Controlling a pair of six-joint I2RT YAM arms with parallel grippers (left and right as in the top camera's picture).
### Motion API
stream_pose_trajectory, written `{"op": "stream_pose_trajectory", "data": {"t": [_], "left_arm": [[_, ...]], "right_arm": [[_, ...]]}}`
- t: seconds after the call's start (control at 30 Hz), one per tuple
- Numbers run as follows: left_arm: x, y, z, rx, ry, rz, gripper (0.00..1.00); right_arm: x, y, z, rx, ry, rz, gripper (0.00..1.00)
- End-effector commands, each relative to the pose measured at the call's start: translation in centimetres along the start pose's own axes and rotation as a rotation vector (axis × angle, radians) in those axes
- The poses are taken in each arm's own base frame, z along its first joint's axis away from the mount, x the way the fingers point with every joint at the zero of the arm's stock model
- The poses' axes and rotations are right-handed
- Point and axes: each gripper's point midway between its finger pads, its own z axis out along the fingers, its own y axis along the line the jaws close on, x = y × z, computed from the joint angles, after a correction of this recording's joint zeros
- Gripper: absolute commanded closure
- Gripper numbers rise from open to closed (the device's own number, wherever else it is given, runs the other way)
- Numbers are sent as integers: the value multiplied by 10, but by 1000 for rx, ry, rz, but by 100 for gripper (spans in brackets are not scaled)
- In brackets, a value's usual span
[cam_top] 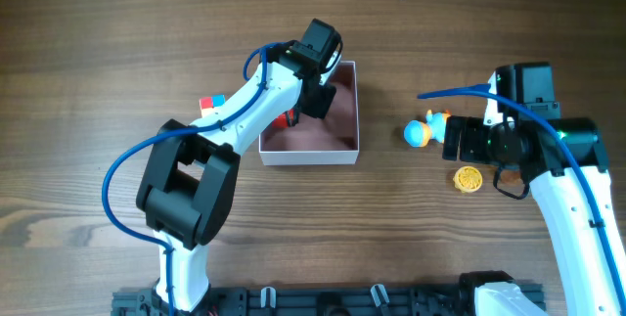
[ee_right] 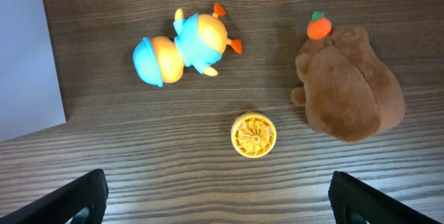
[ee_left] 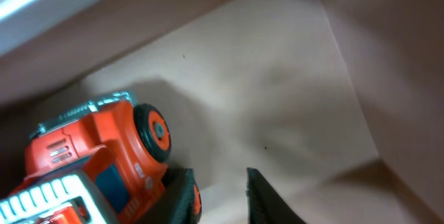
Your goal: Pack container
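Overhead, a brown wood-grain table (cam_top: 98,22) fills view; container (cam_top: 308,157) mid-table.

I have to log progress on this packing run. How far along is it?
Done: an orange toy truck lies inside the container, beside the partly open left gripper. In hand: nothing; the right gripper hangs open above loose toys. Remaining: the blue-and-orange figure, yellow disc and brown plush lie outside it, plus a red-and-blue piece beside the left arm.
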Motion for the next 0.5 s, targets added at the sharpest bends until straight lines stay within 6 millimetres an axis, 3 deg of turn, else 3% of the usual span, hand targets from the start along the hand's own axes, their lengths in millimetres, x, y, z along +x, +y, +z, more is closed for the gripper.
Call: {"op": "stream_pose_trajectory", "data": {"t": [0.0, 0.1, 0.17, 0.3, 0.47], "left_arm": [[9, -4, 5, 32, 40, 16, 67], [7, -1, 5, 17, 29, 20, 68], [6, 12, 5, -62, 25, 21, 78], [11, 36, 1, -200, 45, 26, 80], [10, 43, 0, -243, 41, 26, 80]], "right_arm": [[-7, -3, -6, 14, -27, 14, 0], [-6, -3, -6, 15, -24, 14, 0], [-6, -3, -6, 15, -23, 13, 0], [-6, -3, -6, 15, -23, 14, 0], [-6, -3, -6, 15, -23, 14, 0]]}}
